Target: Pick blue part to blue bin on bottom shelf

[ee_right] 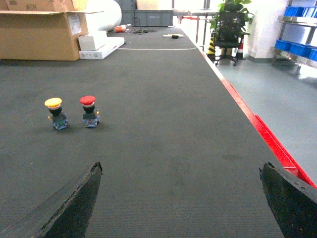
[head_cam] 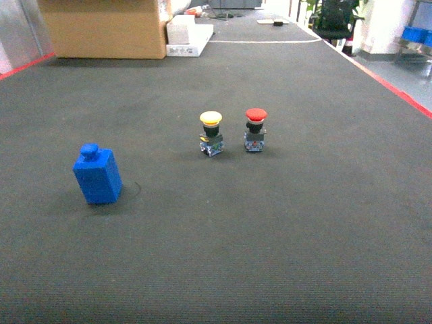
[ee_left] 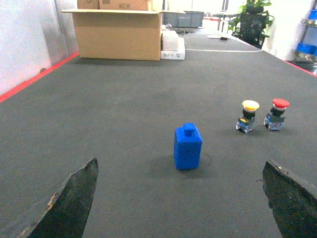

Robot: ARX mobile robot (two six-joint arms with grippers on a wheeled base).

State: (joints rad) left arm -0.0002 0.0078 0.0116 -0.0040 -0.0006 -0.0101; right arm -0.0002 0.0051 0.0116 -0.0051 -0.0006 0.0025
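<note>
Now: both grippers spread wide, holding nothing | blue part (ee_left: 187, 147) stands alone on the mat | risk: a finger (ee_left: 67, 203) bumps it, it tips over

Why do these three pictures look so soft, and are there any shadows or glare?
Head view: grainy, even light, the blue part casts a faint shadow. Left wrist view: sharper, the left end effector fingers dark and blurred at the bottom corners. Right wrist view: bright far background, the right end effector fingers likewise dark.
</note>
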